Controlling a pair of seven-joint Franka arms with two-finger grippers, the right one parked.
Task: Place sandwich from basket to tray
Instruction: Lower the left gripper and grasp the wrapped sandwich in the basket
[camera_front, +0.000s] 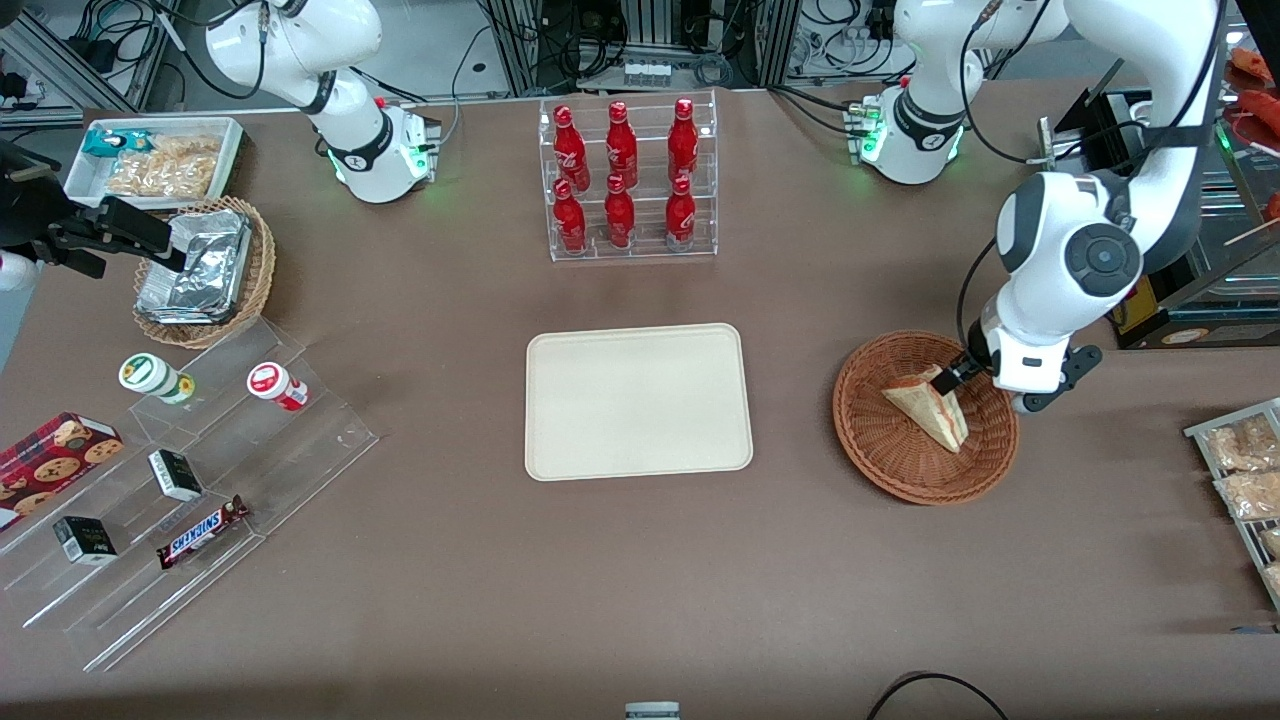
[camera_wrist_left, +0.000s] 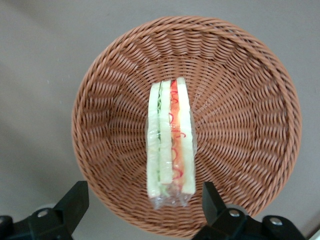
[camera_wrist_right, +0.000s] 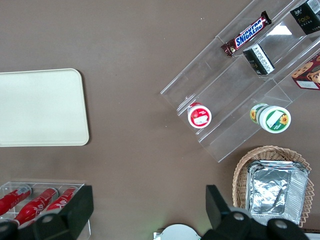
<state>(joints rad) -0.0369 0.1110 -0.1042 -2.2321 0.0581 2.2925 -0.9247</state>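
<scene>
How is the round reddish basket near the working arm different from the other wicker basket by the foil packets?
The reddish-brown basket is darker; the tan basket is lighter. The reddish basket holds one sandwich; the tan one holds silver foil packets. The gripper hangs open over the reddish basket, its fingers either side of the sandwich; none is in the tan one. Both are round woven wicker.

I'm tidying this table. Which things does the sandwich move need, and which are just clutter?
Needed: sandwich, basket, tray, gripper above the sandwich, jaws open.

Clutter: red bottles, foil packets, Snickers bar, cookie box.
</scene>
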